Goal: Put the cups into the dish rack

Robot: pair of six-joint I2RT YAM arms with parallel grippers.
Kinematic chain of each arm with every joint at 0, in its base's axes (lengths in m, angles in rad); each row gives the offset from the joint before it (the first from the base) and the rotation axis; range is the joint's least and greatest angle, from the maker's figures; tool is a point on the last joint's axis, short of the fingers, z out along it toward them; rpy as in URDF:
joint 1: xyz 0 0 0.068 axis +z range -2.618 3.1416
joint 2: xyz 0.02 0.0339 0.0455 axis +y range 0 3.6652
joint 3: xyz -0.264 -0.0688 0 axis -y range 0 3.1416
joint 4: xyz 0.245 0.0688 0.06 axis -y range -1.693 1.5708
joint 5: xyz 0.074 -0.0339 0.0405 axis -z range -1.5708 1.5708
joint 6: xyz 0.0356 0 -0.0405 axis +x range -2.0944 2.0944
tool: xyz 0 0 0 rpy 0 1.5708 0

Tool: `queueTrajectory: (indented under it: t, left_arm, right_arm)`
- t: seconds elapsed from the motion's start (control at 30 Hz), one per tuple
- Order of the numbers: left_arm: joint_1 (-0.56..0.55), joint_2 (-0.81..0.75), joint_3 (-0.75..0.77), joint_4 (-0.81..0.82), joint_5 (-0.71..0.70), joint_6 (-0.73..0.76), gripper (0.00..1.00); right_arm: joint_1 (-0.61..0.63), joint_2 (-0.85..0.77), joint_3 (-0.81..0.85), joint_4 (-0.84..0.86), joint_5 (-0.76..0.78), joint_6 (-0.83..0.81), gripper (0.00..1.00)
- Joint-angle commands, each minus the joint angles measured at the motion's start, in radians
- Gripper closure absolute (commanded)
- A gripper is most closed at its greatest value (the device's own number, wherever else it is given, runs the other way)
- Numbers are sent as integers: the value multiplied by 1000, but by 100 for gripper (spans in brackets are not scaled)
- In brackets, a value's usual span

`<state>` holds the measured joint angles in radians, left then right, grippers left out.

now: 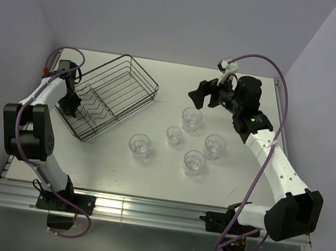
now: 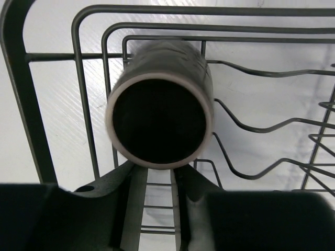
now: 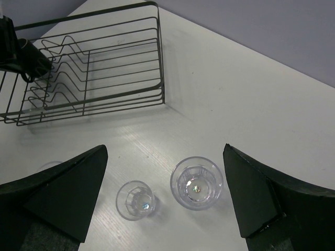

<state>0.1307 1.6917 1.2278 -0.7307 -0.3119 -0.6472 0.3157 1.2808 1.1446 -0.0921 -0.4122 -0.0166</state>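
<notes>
brown mug (image 2: 159, 112) stands roughly upright in the near-left end of the dish rack (image 1: 142, 73), open mouth facing the left wrist camera, wavy dividers to its right. left gripper (image 1: 71, 107) is dipped into that end of the rack, arm bent at the elbow, forearm reaching along the table's left edge. its fingers (image 2: 131, 193) sit just under the mug rim with only a thin slit between them; can't tell whether they pinch the mug or are off it. five clear tumblers (image 1: 191, 119) stand upright in a loose cluster right of the rack, apart from each other. right gripper (image 3: 163, 157) hangs over the far two, fingers spread wide, holding nothing, arm stretched from the near-right corner. white table (image 1: 146, 180), pale lilac walls (image 1: 174, 10), metal rail (image 1: 141, 211) along the near edge. mug handle not visible; from above the mug is hidden behind the left gripper.
</notes>
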Motion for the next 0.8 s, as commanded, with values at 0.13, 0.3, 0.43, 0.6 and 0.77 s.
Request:
queueTrajectory:
  t: [0.13,0.3,0.43,0.6,0.77]
  left_arm:
    - [4,-9,7,42,-7,6,59]
    - [4,-29,-4,47,8,11,46]
    - [0,-69,-5,40,27,9,44]
    - [-34,-168,1,33,0,14,44]
    - [-65,-246,6,28,-38,18,43]
  right_arm:
    - [-9,2,18,23,-14,-8,2]
    - [-9,-3,15,23,-16,-8,2]
    - [-9,-8,14,23,-17,-6,2]
    - [-9,-12,14,20,-19,1,2]
    - [-9,-18,17,15,-23,7,2]
